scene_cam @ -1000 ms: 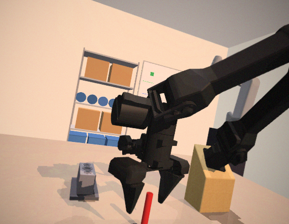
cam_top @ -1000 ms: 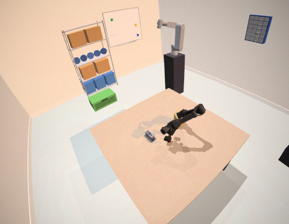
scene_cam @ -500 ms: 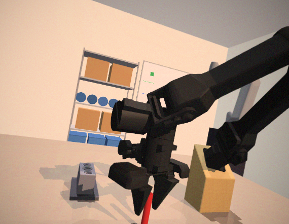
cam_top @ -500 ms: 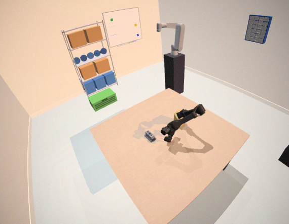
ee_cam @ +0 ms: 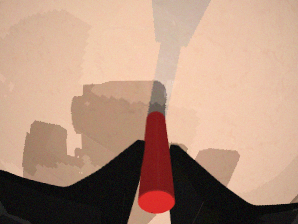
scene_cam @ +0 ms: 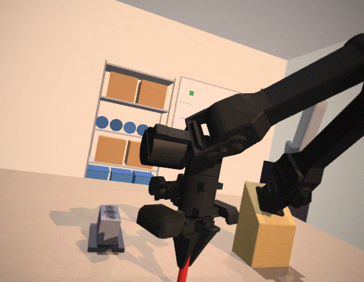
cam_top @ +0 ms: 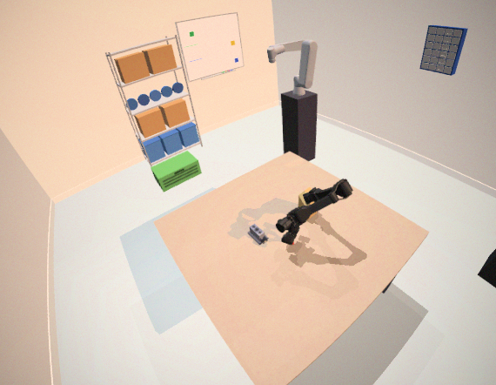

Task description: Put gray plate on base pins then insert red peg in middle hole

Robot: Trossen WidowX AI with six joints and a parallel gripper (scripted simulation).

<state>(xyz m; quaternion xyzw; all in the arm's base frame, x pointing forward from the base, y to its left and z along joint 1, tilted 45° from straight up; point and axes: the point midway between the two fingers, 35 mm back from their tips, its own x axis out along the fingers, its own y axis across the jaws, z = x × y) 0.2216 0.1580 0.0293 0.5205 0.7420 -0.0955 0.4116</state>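
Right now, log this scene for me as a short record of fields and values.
hand: shut on the red peg, fingers pointing down at the table
red peg: upright, top end between the fingers
gray plate: already on the base, three holes on top
plate's middle hole: nothing in it
yellow block: under the arm's foot, to the right in the exterior view
stage: peg gripped, not yet inserted

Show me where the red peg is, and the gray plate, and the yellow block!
red peg [ee_cam: 157, 163], wrist view, on its side between the gripper's fingers
gray plate [scene_cam: 108, 223], exterior view, on its front face, atop the base
yellow block [scene_cam: 272, 242], exterior view, on its front face
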